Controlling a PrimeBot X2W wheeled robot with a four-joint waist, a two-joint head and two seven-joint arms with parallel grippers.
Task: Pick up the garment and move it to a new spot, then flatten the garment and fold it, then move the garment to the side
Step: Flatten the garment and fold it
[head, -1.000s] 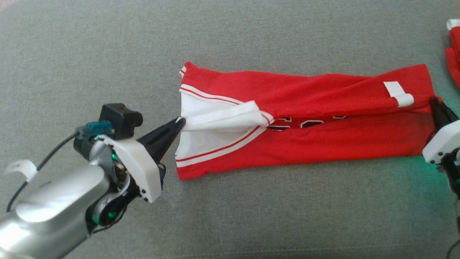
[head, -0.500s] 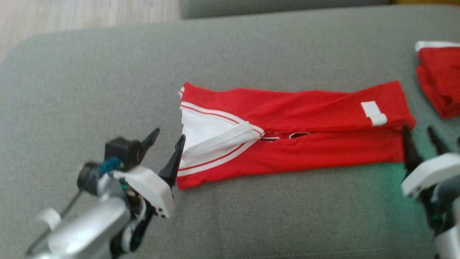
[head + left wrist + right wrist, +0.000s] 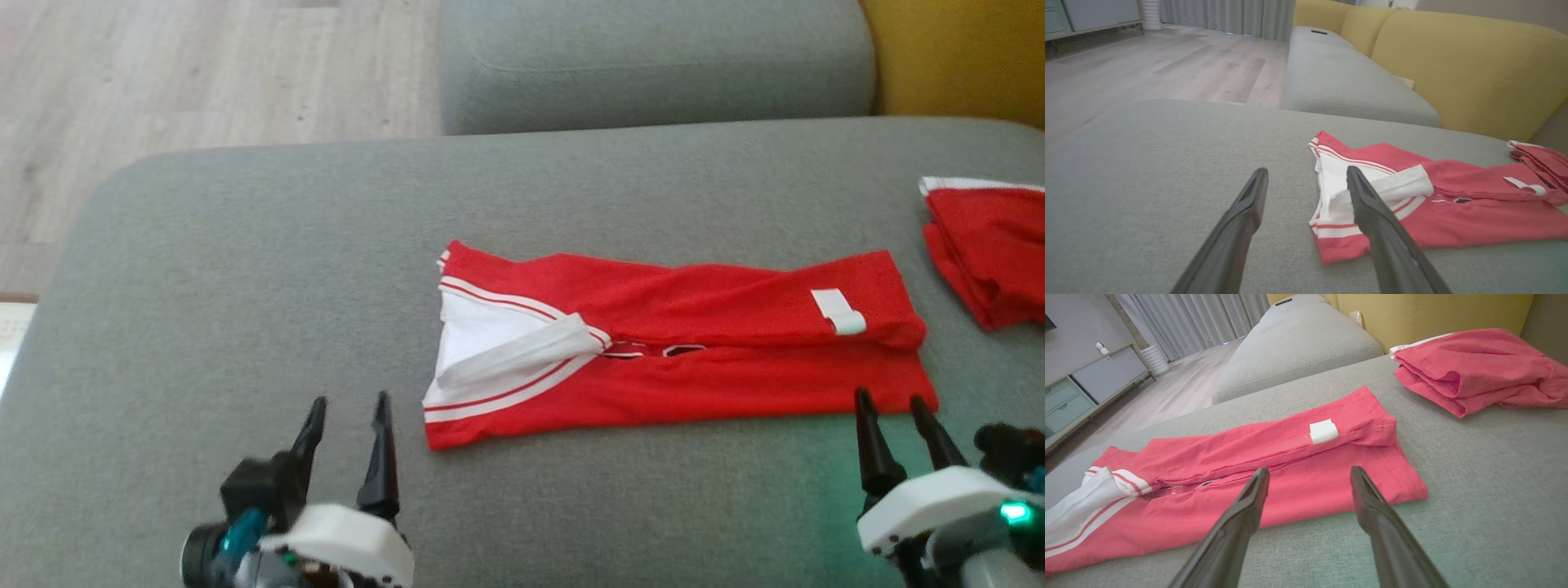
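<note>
Red cloth with white trim, the garment (image 3: 694, 359) lies flat on the grey sofa cushion (image 3: 245, 286), right of centre in the head view. It is folded lengthways into a narrow strip, and its long axis runs left to right across the frame, tilted very slightly up toward the right. The white, striped end points to the frame's left, with a white flap turned over on top. The plain red hem points right, and a small white tag (image 3: 834, 309) sits near that end on the upper flap. The two long flaps meet along the middle, where a bit of dark lettering peeks out.

My left end effector (image 3: 350, 398) sits at the lower left with its fingers spread and grasping nothing, just beside the garment's white-trimmed corner but apart from it. My right end effector (image 3: 890, 396) sits at the lower right, likewise released, with its tips just below the hem corner.

A second folded red garment (image 3: 980, 245) rests at the right edge, apart from the first.
</note>
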